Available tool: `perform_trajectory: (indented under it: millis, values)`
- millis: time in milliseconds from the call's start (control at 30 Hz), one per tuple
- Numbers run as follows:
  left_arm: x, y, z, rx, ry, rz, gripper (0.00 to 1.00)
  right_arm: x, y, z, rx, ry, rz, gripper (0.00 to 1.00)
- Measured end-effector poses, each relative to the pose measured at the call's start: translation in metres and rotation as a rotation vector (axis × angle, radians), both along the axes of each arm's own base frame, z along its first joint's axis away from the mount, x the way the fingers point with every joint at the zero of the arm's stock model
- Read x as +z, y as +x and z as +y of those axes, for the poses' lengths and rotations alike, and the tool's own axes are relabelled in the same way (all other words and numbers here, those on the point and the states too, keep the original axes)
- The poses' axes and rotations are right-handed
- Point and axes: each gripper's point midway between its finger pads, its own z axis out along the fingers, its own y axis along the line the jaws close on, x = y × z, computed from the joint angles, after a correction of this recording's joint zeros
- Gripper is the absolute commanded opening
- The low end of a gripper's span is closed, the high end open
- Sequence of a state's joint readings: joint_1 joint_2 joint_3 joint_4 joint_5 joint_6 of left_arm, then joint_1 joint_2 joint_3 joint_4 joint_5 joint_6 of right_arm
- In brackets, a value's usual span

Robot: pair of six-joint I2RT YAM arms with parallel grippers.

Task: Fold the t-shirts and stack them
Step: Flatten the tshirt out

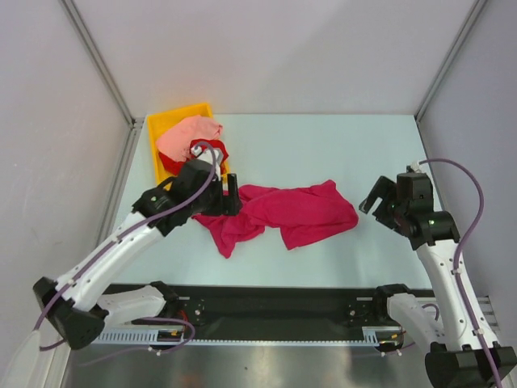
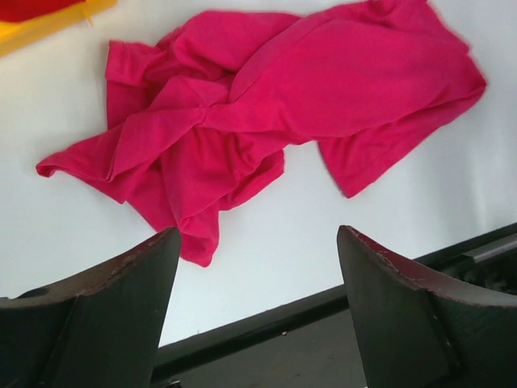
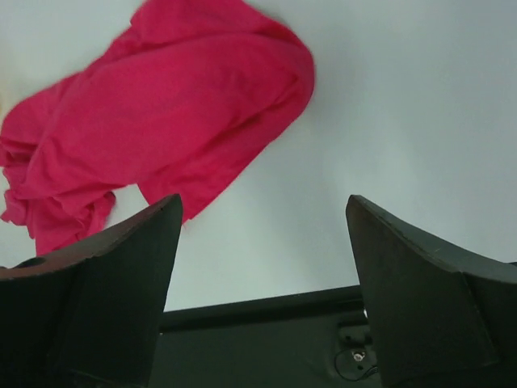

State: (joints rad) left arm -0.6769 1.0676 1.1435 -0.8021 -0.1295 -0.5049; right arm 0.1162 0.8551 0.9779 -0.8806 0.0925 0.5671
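Left fingers [image 2: 105, 315] and right fingers [image 3: 97, 291] are held wide apart, empty. Crumpled magenta-crimson t-shirt [image 1: 299, 212] is judged awaiting flattening; hem corners must be gripped.

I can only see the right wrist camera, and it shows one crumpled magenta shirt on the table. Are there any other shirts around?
Observer: Yes, two. A pale pink shirt and a red shirt sit bunched in a yellow bin at the table's far left corner.
Operator: Is the left arm holding anything?
Observer: No. The left arm's fingers are spread open and empty, by the left end of the magenta shirt.
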Motion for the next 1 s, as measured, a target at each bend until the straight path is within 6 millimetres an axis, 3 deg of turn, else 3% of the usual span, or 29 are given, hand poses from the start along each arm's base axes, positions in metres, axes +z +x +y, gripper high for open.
perform_trajectory:
  millis: [100,133,200,300,400,433,467,667,833,1000]
  values:
    - [-0.025,0.008,0.001,0.04,0.065,0.074,0.8,-0.023,-0.012,0.01,0.057,0.044,0.073,0.84]
    - [-0.034,0.01,0.003,0.052,0.088,0.098,0.69,-0.027,-0.011,0.018,0.086,0.077,0.08,0.81]
    - [-0.051,0.016,0.008,0.081,0.124,0.137,0.59,-0.038,-0.008,0.032,0.13,0.138,0.116,0.75]
    - [-0.074,0.024,0.028,0.143,0.136,0.198,0.64,-0.055,0.007,0.049,0.172,0.21,0.184,0.73]
    - [-0.096,0.033,0.055,0.218,0.099,0.263,0.79,-0.082,0.03,0.057,0.192,0.226,0.3,0.76]
    - [-0.103,0.036,0.059,0.23,0.081,0.286,0.87,-0.088,0.039,0.059,0.197,0.224,0.328,0.78]
    - [-0.108,0.039,0.061,0.232,0.065,0.304,0.89,-0.093,0.05,0.06,0.202,0.221,0.348,0.8]
    - [-0.14,0.057,0.037,0.132,0.03,0.393,0.86,-0.111,0.12,0.071,0.218,0.203,0.389,0.88]
    - [-0.147,0.071,0.031,0.083,0.049,0.388,0.89,-0.121,0.12,0.067,0.214,0.174,0.425,0.91]
    - [-0.143,0.088,0.026,0.054,0.059,0.356,0.82,-0.131,0.113,0.06,0.223,0.143,0.448,0.86]
